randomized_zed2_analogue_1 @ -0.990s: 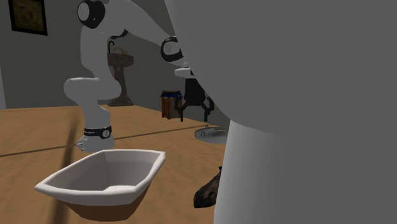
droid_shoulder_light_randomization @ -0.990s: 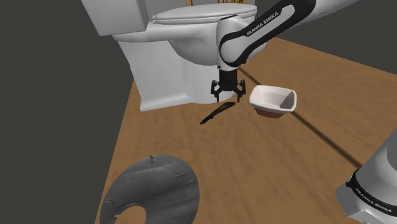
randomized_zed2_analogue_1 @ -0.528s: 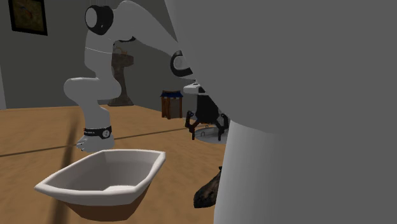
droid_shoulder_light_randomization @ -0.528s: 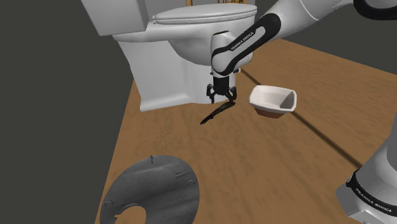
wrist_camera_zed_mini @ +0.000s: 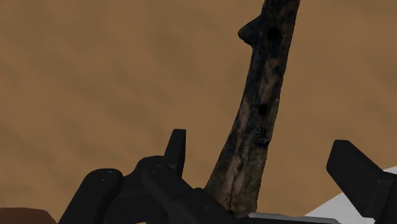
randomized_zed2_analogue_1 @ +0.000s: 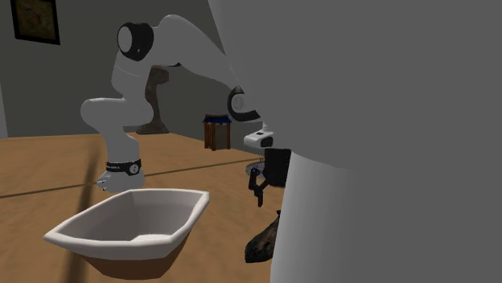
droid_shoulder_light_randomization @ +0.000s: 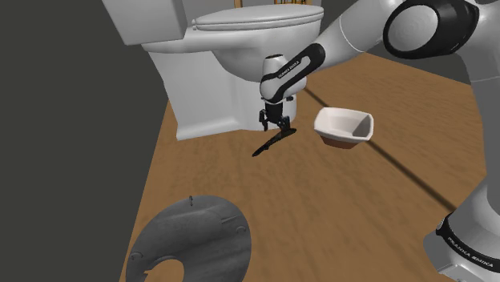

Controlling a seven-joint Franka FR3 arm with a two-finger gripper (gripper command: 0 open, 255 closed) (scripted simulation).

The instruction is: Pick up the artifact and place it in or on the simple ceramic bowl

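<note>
Shoulder view: wood floor (droid_shoulder_light_randomization: 320, 216), white toilet (droid_shoulder_light_randomization: 232, 56), dark grey wall (droid_shoulder_light_randomization: 64, 120). Gripper (droid_shoulder_light_randomization: 277, 122) hangs just above the slim dark artifact (droid_shoulder_light_randomization: 272, 143), which lies flat on the floor by the toilet base. Bowl (droid_shoulder_light_randomization: 343, 126) sits near, to the view's right.

Second ext. view: bowl (randomized_zed2_analogue_1: 129, 225) up front, artifact (randomized_zed2_analogue_1: 261, 241) end beside the toilet (randomized_zed2_analogue_1: 386, 161). Framed pic (randomized_zed2_analogue_1: 36, 20) on the grey wall.

Wrist view: jaws open. Fingers (wrist_camera_zed_mini: 175, 149) stand apart either side of the artifact (wrist_camera_zed_mini: 261, 108), not clasping it.

Partly hidden
Your second exterior view has the toilet (randomized_zed2_analogue_1: 386, 120) hiding most of the dark stick (randomized_zed2_analogue_1: 261, 243) and one side of the gripper (randomized_zed2_analogue_1: 260, 190); the wrist view cuts off the stick's far end.
</note>
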